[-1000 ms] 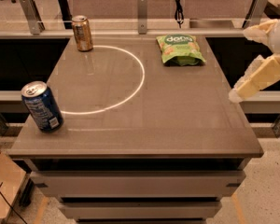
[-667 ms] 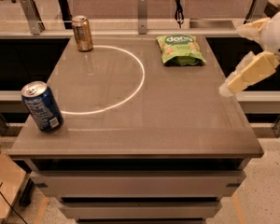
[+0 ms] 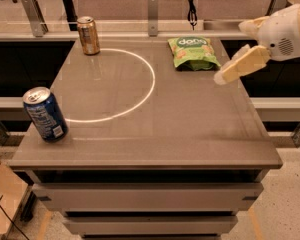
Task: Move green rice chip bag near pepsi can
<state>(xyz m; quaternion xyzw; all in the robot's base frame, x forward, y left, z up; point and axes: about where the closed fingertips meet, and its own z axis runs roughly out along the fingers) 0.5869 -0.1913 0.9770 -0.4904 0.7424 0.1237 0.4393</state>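
Observation:
The green rice chip bag (image 3: pixel 192 52) lies flat at the back right of the grey table (image 3: pixel 190 134). The pepsi can (image 3: pixel 45 114), dark blue with a silver top, stands slightly tilted near the table's front left edge. My gripper (image 3: pixel 223 77) reaches in from the right on a white arm. It hovers above the table just right of and a little in front of the bag, apart from it and holding nothing that I can see.
A gold-brown can (image 3: pixel 88 35) stands at the back left. A white circle line (image 3: pixel 140 91) is drawn on the table top between the cans and the bag. A rail with metal posts (image 3: pixel 152 6) runs behind the table.
My gripper has moved left and farther in over the table, closer to the green bag. The bag and both cans have not moved.

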